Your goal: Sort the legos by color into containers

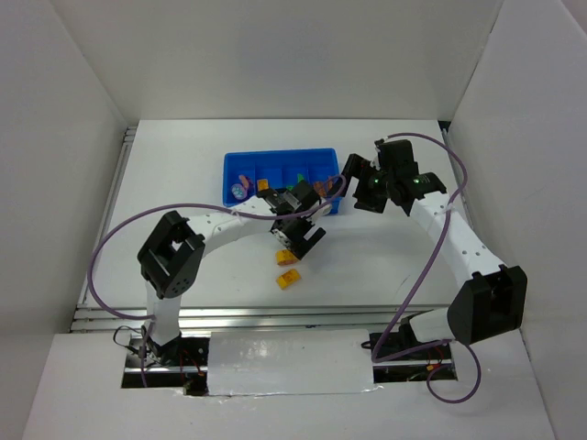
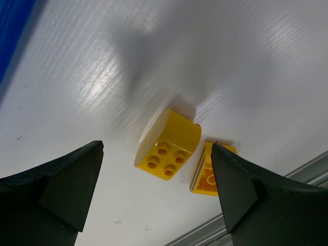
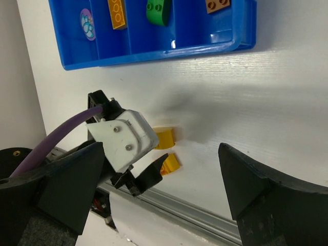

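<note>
Sorting stood part done. I found a lilac piece (image 3: pixel 87 24), orange brick (image 3: pixel 117 13), green brick (image 3: pixel 157 11) and brown brick (image 3: pixel 218 5) in separate compartments of the blue tray (image 3: pixel 154 51). Two yellow bricks (image 2: pixel 169 148) lay unsorted on the table (image 1: pixel 183 183), just off the tray's near side, below my left gripper (image 2: pixel 156 200), spread and empty. My right gripper (image 1: pixel 359 186), likewise spread, hung at the tray's right end.
</note>
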`<state>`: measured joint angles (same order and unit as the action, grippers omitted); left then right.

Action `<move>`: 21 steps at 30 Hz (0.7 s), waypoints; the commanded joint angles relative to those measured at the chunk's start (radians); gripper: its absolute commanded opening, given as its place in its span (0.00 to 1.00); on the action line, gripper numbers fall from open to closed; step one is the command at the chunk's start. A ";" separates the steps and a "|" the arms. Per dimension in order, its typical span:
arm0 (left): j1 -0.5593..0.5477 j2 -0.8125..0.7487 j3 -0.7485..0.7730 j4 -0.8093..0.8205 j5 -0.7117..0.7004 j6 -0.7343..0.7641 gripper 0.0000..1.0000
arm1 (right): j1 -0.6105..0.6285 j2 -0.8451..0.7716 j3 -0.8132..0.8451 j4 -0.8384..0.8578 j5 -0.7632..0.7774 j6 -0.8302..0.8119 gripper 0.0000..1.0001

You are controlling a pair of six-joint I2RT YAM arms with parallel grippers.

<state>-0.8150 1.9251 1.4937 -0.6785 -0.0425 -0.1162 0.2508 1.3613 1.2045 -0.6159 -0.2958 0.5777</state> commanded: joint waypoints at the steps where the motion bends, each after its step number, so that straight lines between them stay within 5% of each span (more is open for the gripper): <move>1: 0.004 0.026 -0.029 0.019 -0.057 0.029 0.99 | 0.001 -0.010 0.030 0.001 -0.003 -0.024 1.00; 13: 0.022 0.002 -0.112 0.077 0.016 0.020 0.98 | -0.001 0.025 0.102 -0.044 0.034 -0.038 1.00; 21: 0.048 -0.006 -0.121 0.112 0.023 -0.008 0.76 | 0.001 0.039 0.112 -0.047 0.041 -0.036 1.00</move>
<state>-0.7799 1.9324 1.3762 -0.5945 -0.0395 -0.1135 0.2508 1.3998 1.2663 -0.6567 -0.2543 0.5495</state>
